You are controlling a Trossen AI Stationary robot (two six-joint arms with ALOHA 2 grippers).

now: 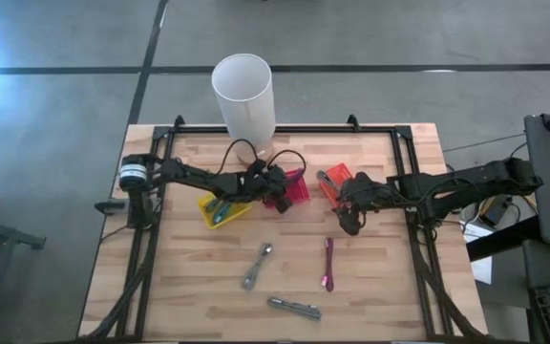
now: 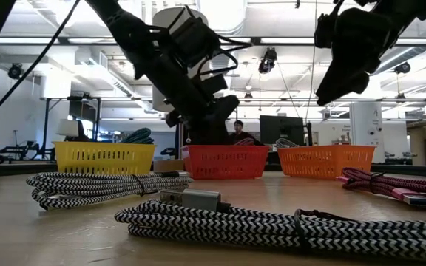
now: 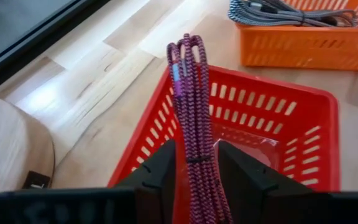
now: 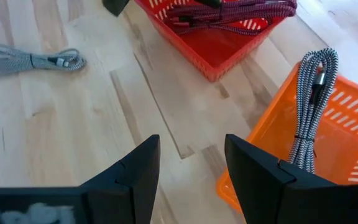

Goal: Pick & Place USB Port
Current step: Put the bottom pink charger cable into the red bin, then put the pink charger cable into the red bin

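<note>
Where the wooden table (image 1: 189,287) fills the middle of the high view, a white cylinder (image 1: 244,93) stands at its upper edge. Below it sit a yellow basket (image 1: 220,211), a red basket (image 1: 292,190) and an orange basket (image 1: 335,181). The left gripper (image 3: 196,163), over the red basket at frame centre, has fingers slightly parted around a bundled purple cable (image 3: 192,112). The right gripper (image 4: 191,167), centre-right, is spread and empty. A purple cable (image 1: 327,264) and two grey cables (image 1: 259,265) (image 1: 293,307) lie lower centre.
</note>
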